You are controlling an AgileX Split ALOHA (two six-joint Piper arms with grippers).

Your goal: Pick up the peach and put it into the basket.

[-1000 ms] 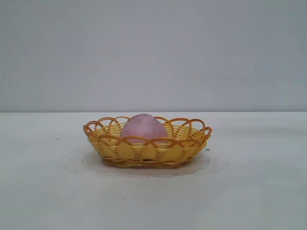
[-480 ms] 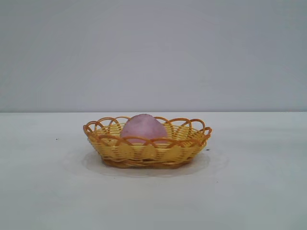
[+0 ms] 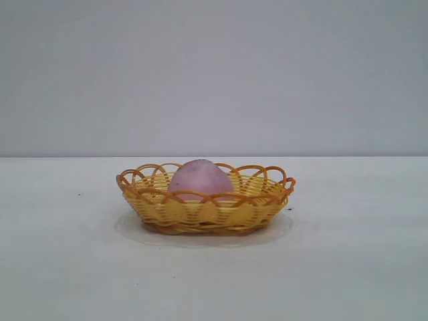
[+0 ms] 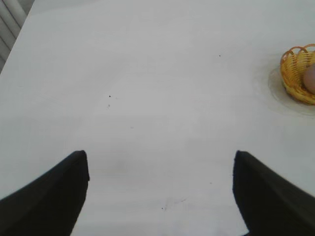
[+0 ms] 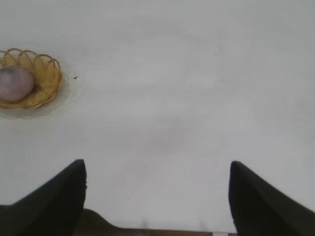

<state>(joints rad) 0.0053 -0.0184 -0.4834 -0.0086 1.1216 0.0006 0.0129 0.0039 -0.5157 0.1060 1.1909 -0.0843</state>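
Observation:
The pinkish-purple peach (image 3: pixel 200 176) lies inside the yellow-orange wicker basket (image 3: pixel 264 202) in the middle of the white table. In the right wrist view the peach (image 5: pixel 15 83) sits in the basket (image 5: pixel 47 78) far from my right gripper (image 5: pixel 157 169), which is open and empty. In the left wrist view the basket (image 4: pixel 294 69) is at the far edge, with a sliver of the peach (image 4: pixel 310 79) showing. My left gripper (image 4: pixel 161 160) is open and empty, well away from the basket. Neither gripper shows in the exterior view.
The white table (image 3: pixel 348 267) stretches around the basket with a plain grey wall behind. The table's near edge (image 5: pixel 162 230) shows under my right gripper. A ribbed white object (image 4: pixel 11 19) stands past the table's corner in the left wrist view.

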